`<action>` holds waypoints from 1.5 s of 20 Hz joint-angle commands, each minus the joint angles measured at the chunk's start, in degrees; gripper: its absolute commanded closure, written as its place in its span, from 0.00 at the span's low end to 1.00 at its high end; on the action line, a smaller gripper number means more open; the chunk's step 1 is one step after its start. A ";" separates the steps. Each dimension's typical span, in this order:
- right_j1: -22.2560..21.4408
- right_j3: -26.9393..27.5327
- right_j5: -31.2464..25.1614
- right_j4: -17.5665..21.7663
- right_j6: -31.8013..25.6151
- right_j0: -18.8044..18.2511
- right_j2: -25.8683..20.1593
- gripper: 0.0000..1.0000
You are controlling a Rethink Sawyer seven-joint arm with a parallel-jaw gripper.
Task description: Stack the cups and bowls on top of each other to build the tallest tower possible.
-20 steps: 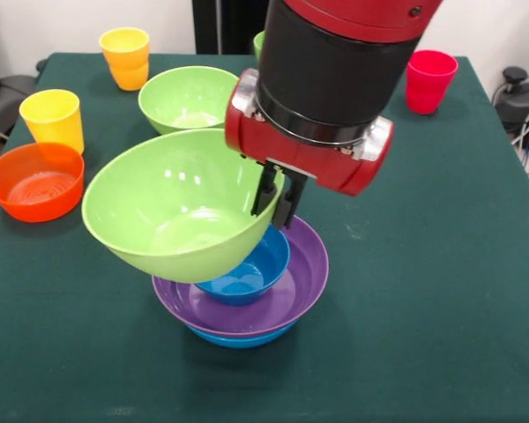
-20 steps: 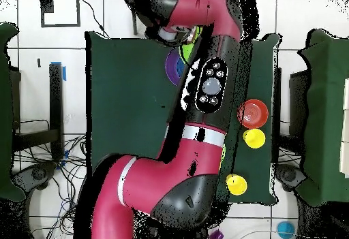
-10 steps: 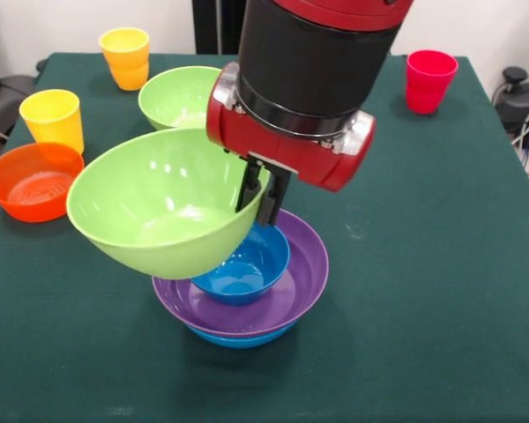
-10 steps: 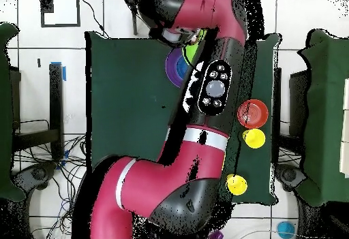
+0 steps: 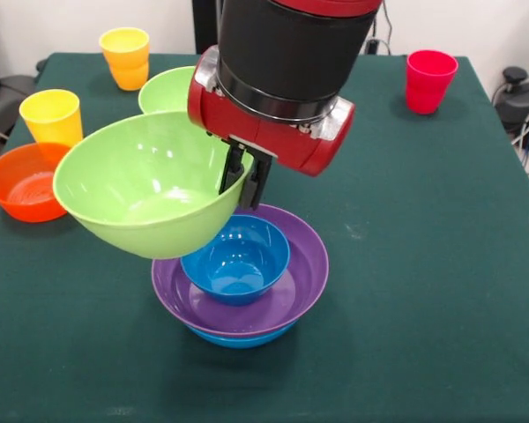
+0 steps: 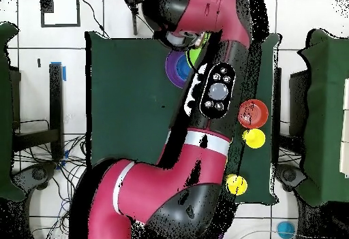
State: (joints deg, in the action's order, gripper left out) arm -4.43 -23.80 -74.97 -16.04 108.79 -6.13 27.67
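Since a second ago my gripper (image 5: 244, 181) has carried the green bowl (image 5: 145, 189) up and to the left in the front view; its fingers pinch the bowl's rim and hold it tilted, clear above the tower (image 5: 242, 295). I see the small blue bowl (image 5: 236, 260) nested in the purple bowl (image 5: 304, 264), blue showing beneath. All are glossy, smooth, round plastic on dark green cloth (image 5: 423, 264). I can read no writing
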 commanded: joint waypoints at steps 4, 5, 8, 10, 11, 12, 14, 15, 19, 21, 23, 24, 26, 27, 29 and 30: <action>-2.45 -8.52 3.76 5.24 -13.65 2.13 -6.88 1.00; -2.33 -8.39 3.81 5.30 -13.47 2.17 -6.99 1.00; -2.76 -9.10 3.82 5.41 -12.66 2.94 -7.25 1.00; -2.45 -8.49 3.39 5.33 -12.05 3.28 -7.22 1.00; -2.25 -8.36 3.54 5.32 -11.76 3.37 -7.28 1.00; -1.50 -7.24 3.24 5.17 -11.38 3.33 -7.25 1.00; -1.20 -7.34 3.85 5.18 -10.88 3.58 -7.41 1.00; -1.58 -8.38 4.59 5.36 -10.60 3.92 -7.53 1.00; -1.37 -8.89 5.58 5.41 -9.92 4.25 -7.93 1.00; -0.85 -8.23 5.48 5.41 -9.76 4.22 -7.96 1.00; -0.33 -7.58 5.49 5.44 -9.75 4.09 -7.97 1.00; -0.24 -7.60 5.64 5.51 -9.78 4.05 -8.00 1.00; -0.22 -7.92 6.12 5.69 -9.81 4.01 -8.05 1.00; -0.19 -8.03 6.37 5.77 -9.77 3.98 -8.10 1.00; 0.04 -8.10 6.89 5.93 -9.71 3.90 -8.20 1.00; 0.21 -7.89 6.92 5.96 -9.67 3.86 -8.19 1.00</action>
State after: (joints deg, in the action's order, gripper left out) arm -5.21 -26.05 -71.35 -14.26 108.79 -2.36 25.81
